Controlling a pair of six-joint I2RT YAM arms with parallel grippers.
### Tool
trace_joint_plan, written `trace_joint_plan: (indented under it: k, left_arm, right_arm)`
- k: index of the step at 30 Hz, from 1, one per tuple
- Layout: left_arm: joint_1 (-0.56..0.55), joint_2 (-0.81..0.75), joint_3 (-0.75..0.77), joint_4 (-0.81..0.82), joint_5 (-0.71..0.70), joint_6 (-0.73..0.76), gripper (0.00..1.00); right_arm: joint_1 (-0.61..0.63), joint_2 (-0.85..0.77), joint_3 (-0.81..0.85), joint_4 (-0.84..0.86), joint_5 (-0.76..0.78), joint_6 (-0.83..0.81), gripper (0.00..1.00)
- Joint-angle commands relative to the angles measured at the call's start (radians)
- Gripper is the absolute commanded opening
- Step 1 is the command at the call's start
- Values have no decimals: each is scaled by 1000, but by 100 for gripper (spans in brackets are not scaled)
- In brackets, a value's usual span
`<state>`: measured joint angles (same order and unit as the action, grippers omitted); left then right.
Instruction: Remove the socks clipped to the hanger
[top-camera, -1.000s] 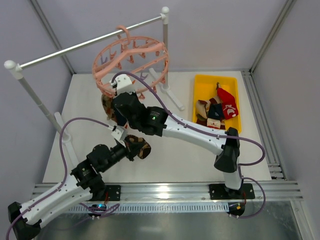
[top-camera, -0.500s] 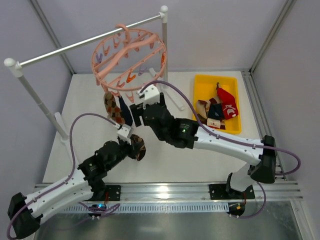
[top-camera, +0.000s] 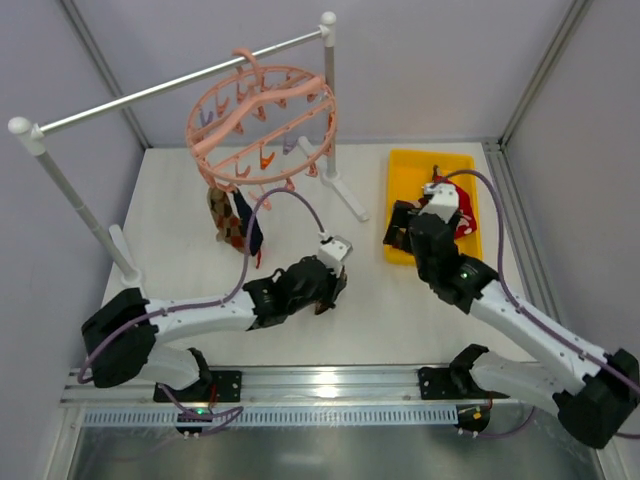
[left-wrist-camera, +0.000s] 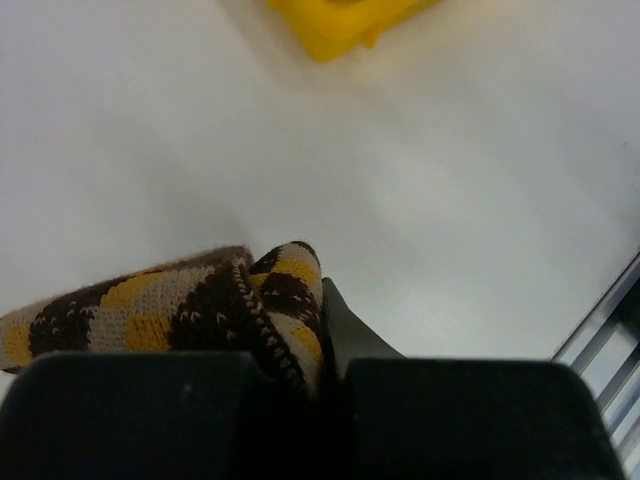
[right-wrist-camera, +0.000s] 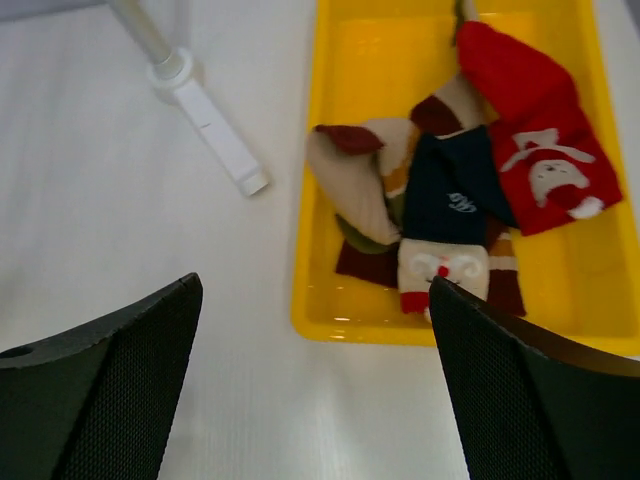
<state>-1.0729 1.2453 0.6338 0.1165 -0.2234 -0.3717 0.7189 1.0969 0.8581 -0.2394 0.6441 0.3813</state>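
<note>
sock (left-wrist-camera: 180, 305) clamped in left pincer (left-wrist-camera: 325, 322), right pincer (right-wrist-camera: 312, 300) gaping.

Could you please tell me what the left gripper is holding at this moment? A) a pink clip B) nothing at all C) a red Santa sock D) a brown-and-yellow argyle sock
D: in the left wrist view the left gripper is shut on a brown-and-yellow argyle sock, its folded edge pinched between the black fingers.

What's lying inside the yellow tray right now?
The yellow tray holds overlapping socks: a red sock with a white figure, a navy sock, a tan sock, a maroon-striped sock. Anything beneath them, and the floor there, is covered.
</note>
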Motion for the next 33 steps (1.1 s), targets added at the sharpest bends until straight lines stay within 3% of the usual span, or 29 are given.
trace_joint_plan:
  k: [1,2,6,10,19,22,23,24,25,28,33]
  left_arm:
    - [-30,199,241,104,36,68,0]
    - [-33,320,304,94,57,92,0]
    - [-35,558,613,22,116,132,0]
    - [-35,700,930,-15,67,162,0]
    - [-1,999,1452,-11,-54,168,0]
    - [21,1077,1520,-5,-60,134,1]
    - [25,1112,1529,-3,-53,119,9]
    - [33,1128,1547,-11,-15,114,29]
    - [34,1143,1555,-15,10,111,98]
    - [34,1194,1604,-60,56,94,100]
    - [34,1171,1560,-35,61,89,100]
  right_arm:
    - [-117,-210,-85,14,22,77,94]
    - [-149,-270,-109,5,47,83,96]
    - [-249,-549,-206,-66,119,96,98]
    - [-259,-803,-211,-152,189,80,99]
    - [-259,-862,-186,-224,224,57,99]
    - [-259,-879,-179,-235,215,53,100]
    - [-260,-887,-180,-235,212,51,100]
    - [-260,-899,-182,-235,210,48,100]
    - [-260,-902,-182,-233,212,45,99]
    - [-260,-902,-180,-235,206,39,100]
    - [-260,-878,-177,-229,181,48,100]
